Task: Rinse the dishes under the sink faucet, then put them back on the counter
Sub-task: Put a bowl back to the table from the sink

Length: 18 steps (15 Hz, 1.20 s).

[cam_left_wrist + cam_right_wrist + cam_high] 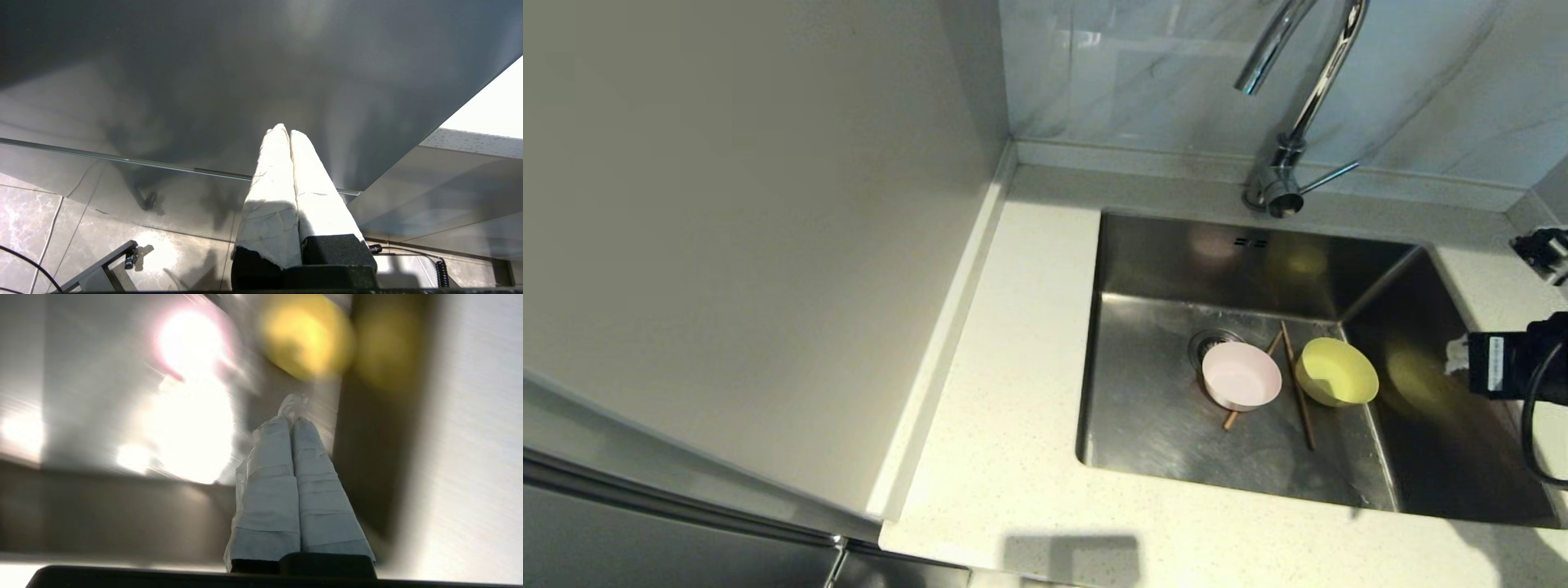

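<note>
In the head view, a pale pink bowl (1241, 376) and a yellow bowl (1336, 373) sit side by side on the floor of the steel sink (1160, 408). The pink bowl is beside the round drain (1207, 341). Two brown chopsticks (1298, 392) lie between and under the bowls. The chrome faucet (1298, 106) rises behind the basin, with its lever (1330, 177) pointing right. My right gripper (1454, 357) hovers over the sink's right side, shut and empty (292, 416), and it faces the yellow bowl (304, 339). My left gripper (285, 131) is shut, low beside a dark cabinet front.
The speckled counter (1013, 367) wraps round the sink's left and front. A tall grey panel (727, 245) stands at the left and the marbled wall (1135, 73) lies behind. A black fitting (1543, 249) sits on the counter at far right. Floor tiles (41, 216) show below the left arm.
</note>
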### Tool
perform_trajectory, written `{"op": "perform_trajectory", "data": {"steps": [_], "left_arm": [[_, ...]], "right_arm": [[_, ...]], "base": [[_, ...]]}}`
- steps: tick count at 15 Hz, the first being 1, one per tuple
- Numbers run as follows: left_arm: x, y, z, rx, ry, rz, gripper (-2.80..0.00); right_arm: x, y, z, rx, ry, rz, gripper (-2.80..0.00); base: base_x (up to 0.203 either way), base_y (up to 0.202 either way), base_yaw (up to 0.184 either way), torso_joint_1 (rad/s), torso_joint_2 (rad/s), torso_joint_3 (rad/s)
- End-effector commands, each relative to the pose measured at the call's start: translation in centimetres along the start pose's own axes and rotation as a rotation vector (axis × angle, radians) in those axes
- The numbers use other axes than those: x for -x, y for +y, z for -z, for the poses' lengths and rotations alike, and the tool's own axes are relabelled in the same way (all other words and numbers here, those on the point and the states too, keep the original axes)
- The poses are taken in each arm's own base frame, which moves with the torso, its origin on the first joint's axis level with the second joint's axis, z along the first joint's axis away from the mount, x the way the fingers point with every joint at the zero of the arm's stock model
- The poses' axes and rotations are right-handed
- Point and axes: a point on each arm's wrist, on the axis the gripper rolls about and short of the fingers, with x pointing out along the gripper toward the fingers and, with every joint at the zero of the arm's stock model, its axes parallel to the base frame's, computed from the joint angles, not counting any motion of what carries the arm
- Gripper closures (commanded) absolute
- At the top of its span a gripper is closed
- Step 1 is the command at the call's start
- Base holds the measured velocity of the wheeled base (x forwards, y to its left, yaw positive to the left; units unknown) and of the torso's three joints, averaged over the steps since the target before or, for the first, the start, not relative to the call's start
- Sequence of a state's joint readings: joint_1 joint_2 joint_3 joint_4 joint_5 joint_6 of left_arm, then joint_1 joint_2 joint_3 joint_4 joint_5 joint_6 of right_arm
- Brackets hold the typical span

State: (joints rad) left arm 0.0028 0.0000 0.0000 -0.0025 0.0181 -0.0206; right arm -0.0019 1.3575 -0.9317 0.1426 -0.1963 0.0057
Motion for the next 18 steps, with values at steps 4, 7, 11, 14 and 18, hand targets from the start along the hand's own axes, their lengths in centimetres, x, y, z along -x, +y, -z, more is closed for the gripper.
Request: {"op": "perform_trajectory", "data": {"steps": [4, 7, 11, 14, 18], "left_arm": [[0.0, 0.0, 0.0, 0.001, -0.004, -0.001, 0.0], [0.0, 0.0, 0.0, 0.001, -0.004, -0.001, 0.0], [0.0, 0.0, 0.0, 0.001, -0.004, -0.001, 0.0], [0.0, 0.0, 0.0, 0.001, -0.004, 0.001, 0.0], [0.0, 0.0, 0.0, 0.001, -0.004, 0.001, 0.0]], "right_arm": [[-0.7, -0.8, 0.1, 0.218, 0.335, 0.331, 0.0], [-2.3, -0.2, -0.7, 0.197, 0.342, 0.216, 0.0], [-5.0, 0.8, -3.4, 0.187, 0.314, 0.123, 0.0], [-7.9, 1.4, -3.9, 0.211, 0.342, 0.091, -2.8], [-10.3, 1.9, -3.4, 0.221, 0.393, 0.059, -2.8]], "base": [[0.0, 0.0, 0.0, 0.0, 0.0, 0.0], [0.0, 0.0, 0.0, 0.0, 0.0, 0.0], [0.0, 0.0, 0.0, 0.0, 0.0, 0.0], [0.0, 0.0, 0.0, 0.0, 0.0, 0.0], [0.0, 0.0, 0.0, 0.0, 0.0, 0.0]]}}
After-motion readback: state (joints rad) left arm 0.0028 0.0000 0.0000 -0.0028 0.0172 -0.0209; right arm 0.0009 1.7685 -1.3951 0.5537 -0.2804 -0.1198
